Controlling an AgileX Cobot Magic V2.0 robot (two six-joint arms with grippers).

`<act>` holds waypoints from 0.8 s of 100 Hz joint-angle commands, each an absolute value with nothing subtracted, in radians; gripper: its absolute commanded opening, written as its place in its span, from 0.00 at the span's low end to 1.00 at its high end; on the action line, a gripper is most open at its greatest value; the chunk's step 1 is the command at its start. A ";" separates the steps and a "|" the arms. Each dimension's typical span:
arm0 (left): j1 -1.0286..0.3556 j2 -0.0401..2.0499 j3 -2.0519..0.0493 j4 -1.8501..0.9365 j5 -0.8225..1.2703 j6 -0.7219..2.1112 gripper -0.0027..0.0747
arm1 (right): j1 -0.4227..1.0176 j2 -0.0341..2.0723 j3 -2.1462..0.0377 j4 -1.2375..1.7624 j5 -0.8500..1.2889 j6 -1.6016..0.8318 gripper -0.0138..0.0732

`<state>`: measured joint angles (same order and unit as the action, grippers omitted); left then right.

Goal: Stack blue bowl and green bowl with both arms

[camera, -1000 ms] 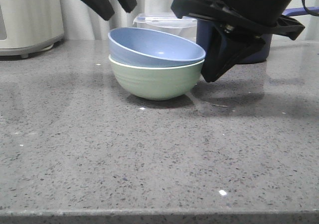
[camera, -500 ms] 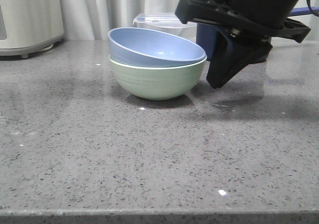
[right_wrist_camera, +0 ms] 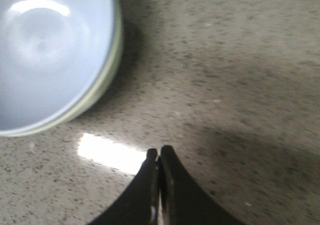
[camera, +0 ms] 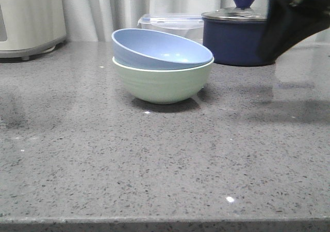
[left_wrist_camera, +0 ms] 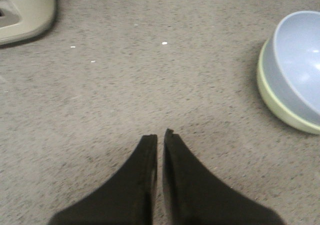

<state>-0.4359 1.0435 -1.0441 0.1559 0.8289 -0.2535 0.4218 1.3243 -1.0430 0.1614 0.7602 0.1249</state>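
The blue bowl (camera: 161, 49) sits nested in the green bowl (camera: 161, 81) near the middle of the bench (camera: 154, 165), but it lies tilted, its left rim riding higher than its right, so the stack looks done yet not squarely seated. The main risk is that a knock to the bench or a brush from an arm could rock the blue bowl and make it slide or tip out; the smooth sides give little to hold it. The right arm (camera: 296, 20) hangs at the upper right, in front of the saucepan (camera: 234, 38), and a careless swing there could strike the pan or its lid. Both grippers are clenched on nothing: the left gripper (left_wrist_camera: 160, 135) over bare bench well apart from the bowls, the right gripper (right_wrist_camera: 158, 152) near the bowls but clear of them. Compared with half a second ago, the right arm has pulled up and away to the right, uncovering the saucepan, while the bowls have not shifted.
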 commanded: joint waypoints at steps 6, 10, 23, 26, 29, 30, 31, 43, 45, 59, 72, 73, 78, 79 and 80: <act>-0.444 0.942 -0.999 0.208 0.740 -0.276 0.01 | 0.373 1.208 -1.012 0.131 0.694 0.125 0.07; -0.444 0.921 -0.974 0.208 0.733 -0.276 0.01 | 0.361 1.181 -0.998 0.128 0.689 0.125 0.07; -0.444 0.854 -0.900 0.223 0.708 -0.315 0.01 | 0.333 1.094 -0.939 0.124 0.651 0.125 0.07; -0.444 0.836 -0.880 0.233 0.706 -0.328 0.01 | 0.326 1.070 -0.922 0.121 0.642 0.125 0.07; -0.444 0.826 -0.868 0.238 0.704 -0.331 0.01 | 0.320 1.051 -0.910 0.119 0.638 0.125 0.07; -0.444 0.820 -0.861 0.242 0.702 -0.331 0.01 | 0.319 1.046 -0.907 0.117 0.635 0.125 0.07; -0.444 0.817 -0.857 0.243 0.702 -0.331 0.01 | 0.317 1.037 -0.904 0.117 0.634 0.125 0.07; -0.444 0.763 -0.798 0.249 0.693 -0.331 0.01 | 0.306 0.957 -0.847 0.108 0.614 0.125 0.07; -0.444 0.754 -0.789 0.249 0.693 -0.335 0.01 | 0.306 0.943 -0.841 0.107 0.612 0.125 0.07; -0.444 0.688 -0.727 0.251 0.668 -0.393 0.01 | 0.306 0.846 -0.778 0.107 0.597 0.125 0.07; -0.444 0.619 -0.668 0.253 0.639 -0.397 0.01 | 0.306 0.747 -0.709 0.105 0.556 0.125 0.07; -0.444 0.616 -0.665 0.253 0.638 -0.397 0.01 | 0.306 0.735 -0.706 0.105 0.554 0.125 0.07; -0.444 0.591 -0.647 0.253 0.638 -0.397 0.01 | 0.306 0.688 -0.675 0.105 0.536 0.125 0.07; -0.444 0.584 -0.642 0.253 0.635 -0.397 0.01 | 0.306 0.688 -0.671 0.105 0.534 0.125 0.07; -0.444 0.580 -0.639 0.253 0.635 -0.397 0.01 | 0.306 0.677 -0.667 0.105 0.531 0.125 0.07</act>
<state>-0.4359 0.6119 -0.6388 0.2371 0.7144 -0.3830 0.3127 0.7440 -0.6764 0.1117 0.6251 0.1262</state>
